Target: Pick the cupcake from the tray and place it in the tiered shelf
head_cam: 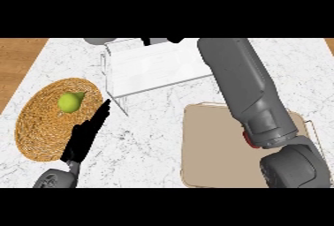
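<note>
Table: white marble surface, wood floor past its left edge. Tray: beige, bare where visible, cupcake absent from it. Tiered shelf: clear, at the far edge. The right arm stretches across tray and shelf; the right robot hand is mostly cut off at the top, so its state cannot be told and the cupcake is probably with it. Placement appears unfinished. Woven mat with green pear lies left. Left robot hand rests open, fingers straight. Open room remains mid-table
</note>
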Robot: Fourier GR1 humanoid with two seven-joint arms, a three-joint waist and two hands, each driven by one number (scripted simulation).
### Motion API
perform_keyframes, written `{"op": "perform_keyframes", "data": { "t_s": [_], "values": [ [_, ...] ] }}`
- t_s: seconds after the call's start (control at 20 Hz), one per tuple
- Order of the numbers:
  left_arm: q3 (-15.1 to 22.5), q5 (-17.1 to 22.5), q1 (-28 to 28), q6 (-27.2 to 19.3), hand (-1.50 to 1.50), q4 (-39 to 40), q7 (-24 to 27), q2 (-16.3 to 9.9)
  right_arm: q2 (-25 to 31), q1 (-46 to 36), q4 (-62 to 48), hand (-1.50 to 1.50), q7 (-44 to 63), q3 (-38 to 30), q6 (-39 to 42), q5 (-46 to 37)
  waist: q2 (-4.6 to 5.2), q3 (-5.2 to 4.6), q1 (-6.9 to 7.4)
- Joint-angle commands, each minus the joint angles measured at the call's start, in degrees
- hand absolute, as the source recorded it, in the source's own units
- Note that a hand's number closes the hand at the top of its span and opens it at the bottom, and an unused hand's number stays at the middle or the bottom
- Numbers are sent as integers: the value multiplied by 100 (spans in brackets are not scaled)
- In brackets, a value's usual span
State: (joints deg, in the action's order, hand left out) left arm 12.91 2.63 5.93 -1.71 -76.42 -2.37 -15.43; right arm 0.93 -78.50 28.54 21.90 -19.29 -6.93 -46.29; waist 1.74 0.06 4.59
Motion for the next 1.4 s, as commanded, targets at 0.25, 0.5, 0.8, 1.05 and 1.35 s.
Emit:
{"op": "perform_keyframes", "data": {
  "t_s": [0.25,0.5,0.8,1.05,1.35],
  "values": [
    [-76,5,76,137,0,112,102,-67,-92,-202,-348,-150,-1036,-1337,-714,1904,2,-7,57],
    [-114,-16,35,9,0,-63,-71,-26,-92,-259,-75,-150,-1632,-1591,-1858,2051,-61,-5,-100],
    [-278,134,-414,95,0,-66,82,-110,323,144,179,-150,-2051,-1792,-2815,2060,-134,-8,-293],
    [-411,91,-492,120,0,-64,160,-262,1279,561,367,-150,-1411,-1930,-2533,2122,-198,-6,-486],
    [-448,101,-551,96,0,-138,37,-119,1572,1848,1576,-150,-1357,-1685,-1076,2560,-239,-6,-591]
  ]
}}
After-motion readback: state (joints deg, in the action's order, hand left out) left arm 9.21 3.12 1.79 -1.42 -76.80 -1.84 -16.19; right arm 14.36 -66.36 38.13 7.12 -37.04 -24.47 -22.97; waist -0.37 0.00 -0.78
